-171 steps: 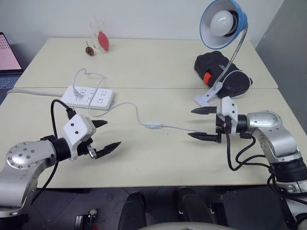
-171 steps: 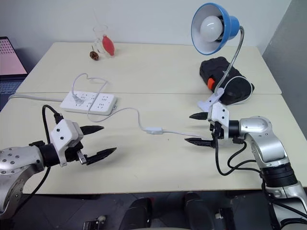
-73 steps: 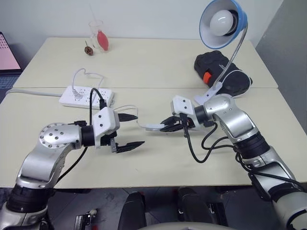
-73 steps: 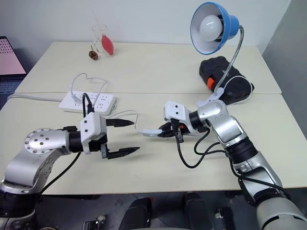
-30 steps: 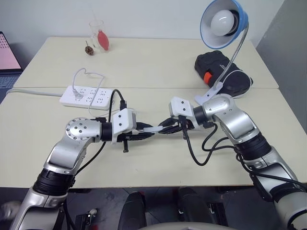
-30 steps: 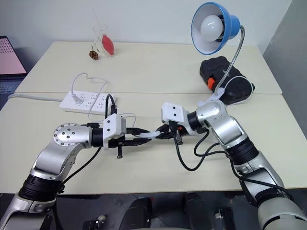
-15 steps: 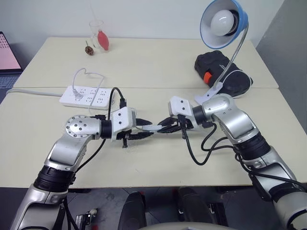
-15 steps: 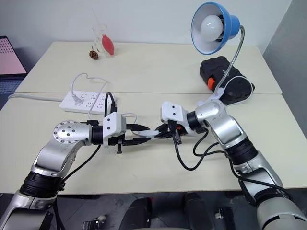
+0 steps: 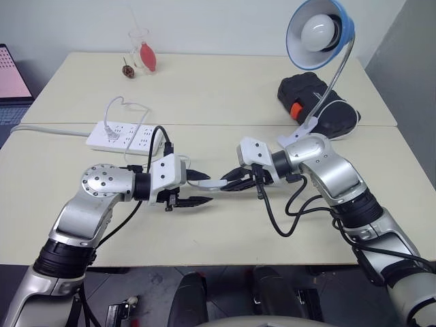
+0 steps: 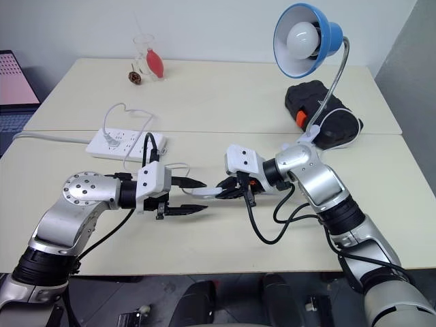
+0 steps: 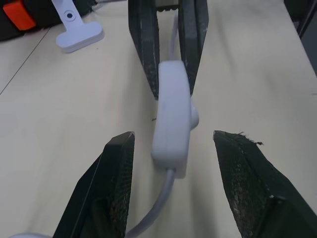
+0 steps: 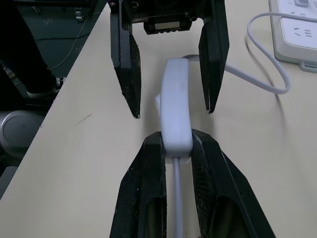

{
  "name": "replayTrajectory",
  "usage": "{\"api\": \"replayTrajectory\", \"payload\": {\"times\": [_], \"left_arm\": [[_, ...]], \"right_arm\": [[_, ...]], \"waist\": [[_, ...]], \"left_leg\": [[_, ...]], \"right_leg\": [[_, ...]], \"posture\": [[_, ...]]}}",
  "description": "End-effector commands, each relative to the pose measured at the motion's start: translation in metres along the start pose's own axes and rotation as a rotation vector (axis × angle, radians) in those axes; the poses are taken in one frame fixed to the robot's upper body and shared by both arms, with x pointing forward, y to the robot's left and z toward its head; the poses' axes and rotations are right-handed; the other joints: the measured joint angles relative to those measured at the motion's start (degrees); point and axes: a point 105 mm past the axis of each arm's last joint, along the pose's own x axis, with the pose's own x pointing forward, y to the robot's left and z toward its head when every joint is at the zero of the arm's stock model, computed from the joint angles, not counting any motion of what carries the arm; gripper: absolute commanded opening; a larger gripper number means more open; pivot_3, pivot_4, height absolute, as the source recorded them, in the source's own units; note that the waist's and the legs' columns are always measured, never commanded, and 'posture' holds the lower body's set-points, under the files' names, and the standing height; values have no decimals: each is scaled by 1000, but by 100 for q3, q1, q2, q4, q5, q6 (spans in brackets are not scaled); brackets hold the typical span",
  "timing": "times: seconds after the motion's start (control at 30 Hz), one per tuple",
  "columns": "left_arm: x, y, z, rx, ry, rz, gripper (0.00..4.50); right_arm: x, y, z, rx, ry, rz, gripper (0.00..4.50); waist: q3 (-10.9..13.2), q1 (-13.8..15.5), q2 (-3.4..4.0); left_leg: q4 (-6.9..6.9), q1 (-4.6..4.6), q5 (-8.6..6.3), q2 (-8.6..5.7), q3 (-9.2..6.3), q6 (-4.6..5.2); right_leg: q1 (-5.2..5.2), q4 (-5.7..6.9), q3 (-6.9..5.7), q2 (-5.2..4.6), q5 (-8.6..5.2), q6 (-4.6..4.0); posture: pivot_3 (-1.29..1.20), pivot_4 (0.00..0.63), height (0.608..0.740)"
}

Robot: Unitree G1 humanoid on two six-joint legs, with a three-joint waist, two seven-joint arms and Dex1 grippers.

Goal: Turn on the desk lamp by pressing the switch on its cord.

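The small white switch (image 12: pixel 176 111) hangs just above the table's middle, and my right gripper (image 12: pixel 177 139) is shut on one end of it. Facing it, my left gripper (image 11: pixel 173 136) is open, one finger (image 11: pixel 119 163) on each side of the switch's other end, apart from it. In the head views the two grippers meet tip to tip, left gripper (image 9: pixel 210 188) and right gripper (image 9: pixel 228 185). The thin white cord (image 12: pixel 267 84) runs from the switch toward the power strip. The desk lamp (image 9: pixel 319 25) stands at the far right, its blue shade facing me, its white clip base (image 9: pixel 294 136) on the table.
A white power strip (image 9: pixel 126 136) lies at the left behind my left arm. A black bag (image 9: pixel 317 102) sits by the lamp's base. A glass (image 9: pixel 142 51) with a red object stands at the far edge. A laptop screen (image 9: pixel 10 75) shows at the far left.
My left gripper, part open at the switch a second ago, is still part open and its fingers now stand apart from it. The right gripper has kept its hold.
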Motion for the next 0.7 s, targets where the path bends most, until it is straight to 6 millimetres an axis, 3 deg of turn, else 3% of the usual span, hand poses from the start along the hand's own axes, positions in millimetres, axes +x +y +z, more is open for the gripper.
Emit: {"api": "replayTrajectory", "payload": {"times": [0.03,0.7], "left_arm": [[-4,2,8,22,-16,19,2618],[1,5,6,-3,-34,30,2618]], "right_arm": [[-4,-2,12,-45,-28,-5,341],[-4,-1,12,-50,-19,-2,341]], "waist": [[0,0,0],[0,1,0]], "left_leg": [[0,0,0,0,0,0],[0,-1,0,0,0,0]], "right_leg": [[0,0,0,0,0,0],[0,0,0,0,0,0]], "posture": [[0,150,740],[0,150,740]]}}
